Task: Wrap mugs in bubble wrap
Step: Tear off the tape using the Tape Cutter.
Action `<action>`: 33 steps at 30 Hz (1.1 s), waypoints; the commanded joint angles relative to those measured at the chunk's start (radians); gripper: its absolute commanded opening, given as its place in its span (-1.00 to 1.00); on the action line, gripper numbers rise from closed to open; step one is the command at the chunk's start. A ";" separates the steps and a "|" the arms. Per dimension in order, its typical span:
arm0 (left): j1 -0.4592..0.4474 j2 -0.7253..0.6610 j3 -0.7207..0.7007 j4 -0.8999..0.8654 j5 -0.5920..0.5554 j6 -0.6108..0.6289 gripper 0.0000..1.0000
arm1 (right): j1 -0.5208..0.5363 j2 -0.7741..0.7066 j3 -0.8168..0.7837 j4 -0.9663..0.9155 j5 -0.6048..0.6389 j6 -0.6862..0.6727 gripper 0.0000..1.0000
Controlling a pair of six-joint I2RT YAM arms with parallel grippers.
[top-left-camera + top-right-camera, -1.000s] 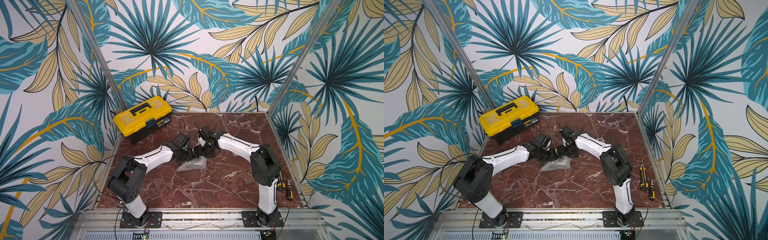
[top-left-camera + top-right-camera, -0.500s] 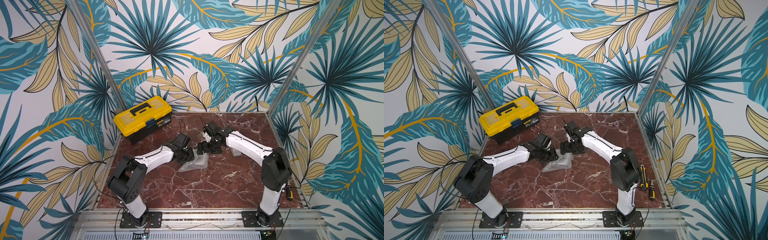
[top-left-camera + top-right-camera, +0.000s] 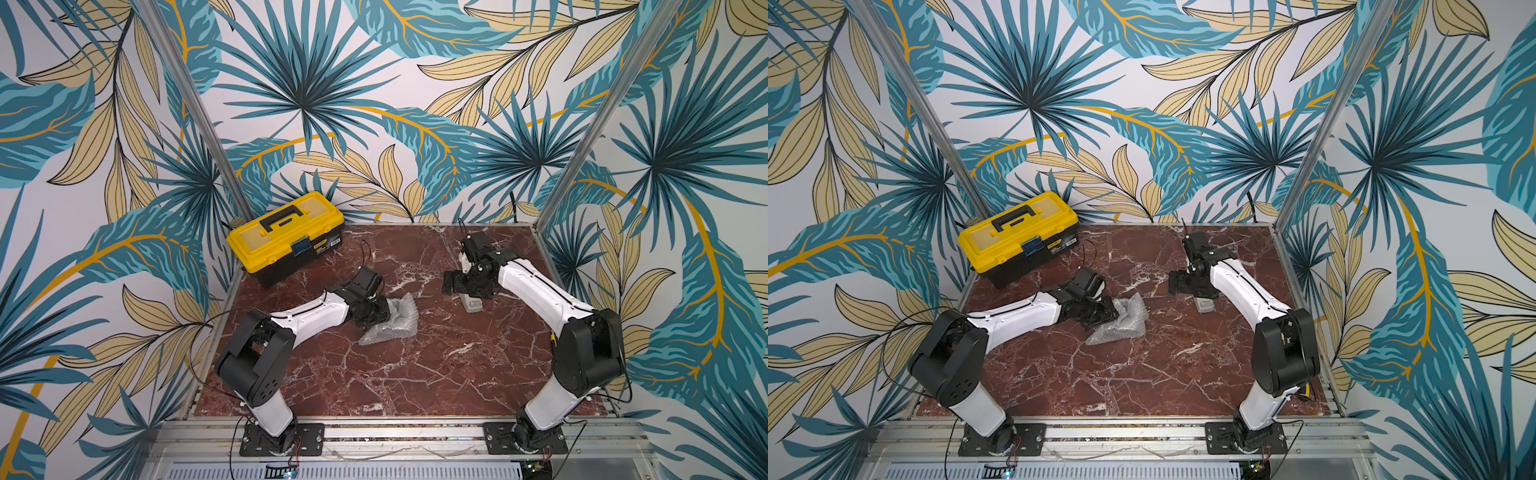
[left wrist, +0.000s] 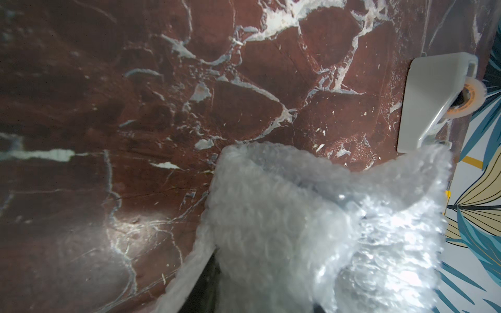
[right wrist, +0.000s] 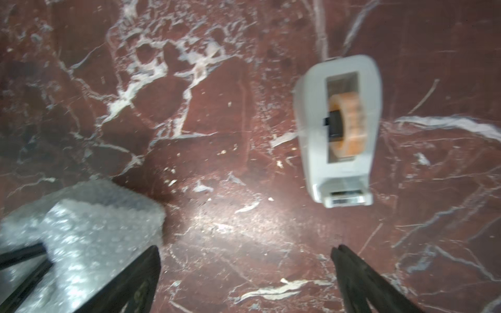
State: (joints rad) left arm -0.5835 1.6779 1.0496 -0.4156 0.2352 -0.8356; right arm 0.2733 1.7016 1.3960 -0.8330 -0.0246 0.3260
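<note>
Bubble wrap (image 3: 392, 322) lies diagonally in left end effector (image 3: 379, 314).

No legible text anywhere; label strip on yellow toolbox (image 3: 286, 239), at ten o'clock, too small to read.

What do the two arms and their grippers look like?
The left arm and right arm have white shells, black joints and big black shoulder blocks. Thin black cables run along the shells. The left gripper and right gripper are black, with slim fingers.
</note>
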 commanded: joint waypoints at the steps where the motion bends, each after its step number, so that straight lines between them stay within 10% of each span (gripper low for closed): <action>1: -0.015 0.026 -0.022 -0.006 0.017 -0.013 -0.32 | -0.042 0.053 0.004 0.045 0.031 -0.038 0.99; 33: -0.022 0.022 -0.020 0.003 0.020 -0.016 -0.33 | -0.138 0.166 -0.014 0.093 -0.112 -0.011 0.96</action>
State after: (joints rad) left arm -0.5945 1.6814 1.0496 -0.4076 0.2356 -0.8455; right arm 0.1429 1.9331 1.4136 -0.7120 -0.1318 0.3099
